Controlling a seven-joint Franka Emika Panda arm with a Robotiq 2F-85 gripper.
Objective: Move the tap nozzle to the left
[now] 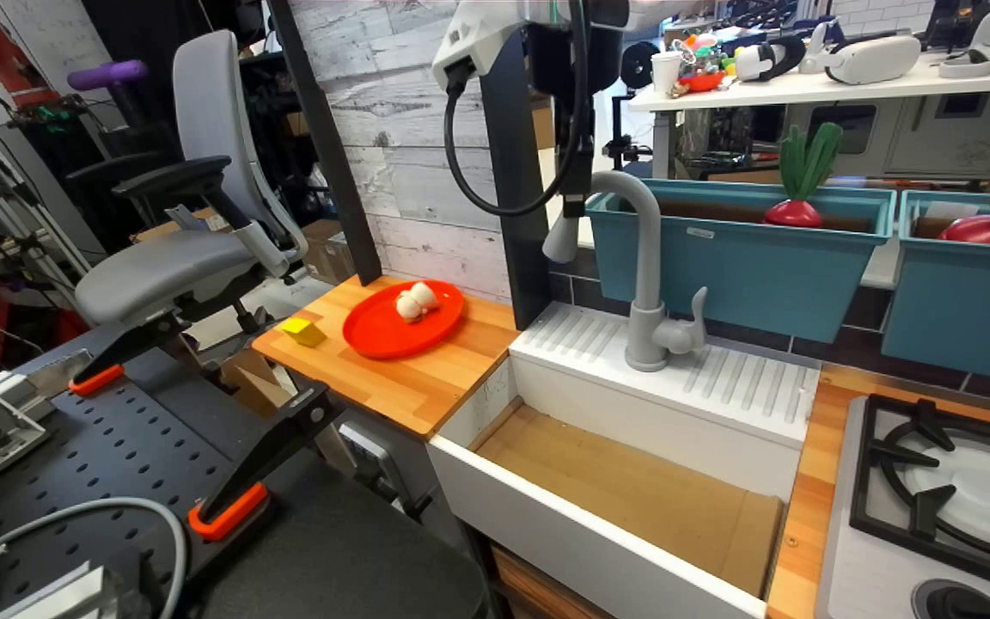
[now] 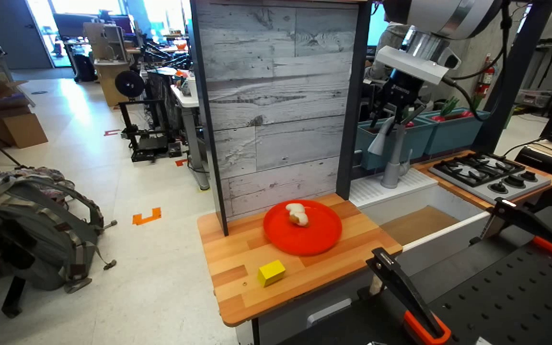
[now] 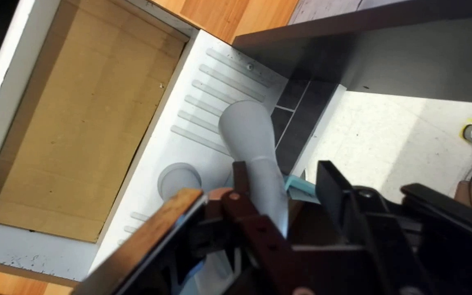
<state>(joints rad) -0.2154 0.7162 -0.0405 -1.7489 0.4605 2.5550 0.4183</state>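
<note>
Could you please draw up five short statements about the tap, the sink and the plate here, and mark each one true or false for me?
1. In the wrist view, the tap nozzle shows between the open jaws of the tool. True.
2. The tap nozzle's outlet end points straight up. False: it points downward.
3. A brown sheet lies in the bottom of the sink. True.
4. Whitish pieces lie on the red plate. True.
5. The red plate stands on the stove. False: it stands on the wooden counter.
</note>
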